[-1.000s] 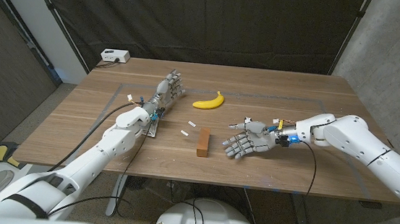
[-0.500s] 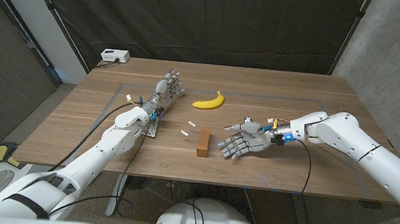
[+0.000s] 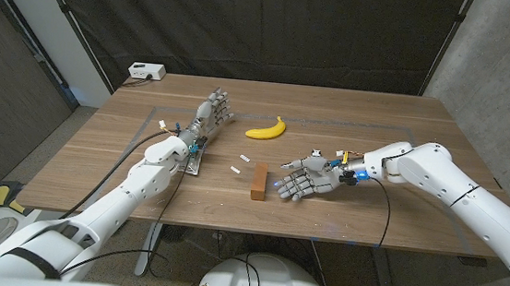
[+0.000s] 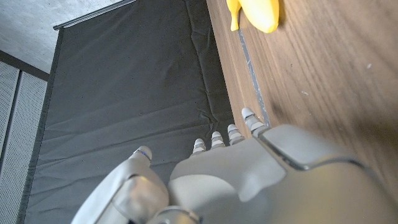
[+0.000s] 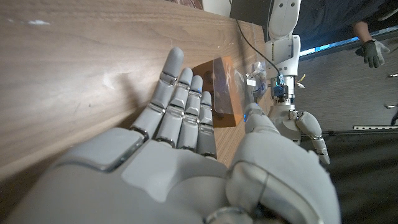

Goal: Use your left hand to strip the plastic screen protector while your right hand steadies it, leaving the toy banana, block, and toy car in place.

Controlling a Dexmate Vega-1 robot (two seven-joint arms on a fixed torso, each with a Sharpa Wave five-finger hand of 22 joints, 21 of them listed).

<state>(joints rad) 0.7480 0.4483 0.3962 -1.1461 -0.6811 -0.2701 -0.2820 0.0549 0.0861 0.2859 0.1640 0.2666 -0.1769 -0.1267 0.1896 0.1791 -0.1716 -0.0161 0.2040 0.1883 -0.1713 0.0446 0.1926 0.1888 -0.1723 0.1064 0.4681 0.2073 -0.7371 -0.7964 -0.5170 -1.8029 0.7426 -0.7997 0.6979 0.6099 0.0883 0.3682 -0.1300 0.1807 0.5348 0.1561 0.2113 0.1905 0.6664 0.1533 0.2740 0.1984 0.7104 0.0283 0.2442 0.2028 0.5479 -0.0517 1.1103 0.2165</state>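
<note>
The fingers of the left hand are standing apart, grasping nothing, just left of the yellow toy banana. The brown wooden block is just beside the spread, empty right hand. The clear plastic screen protector is right by the brown block; the right hand should be pressing it gently without pushing the block.
</note>
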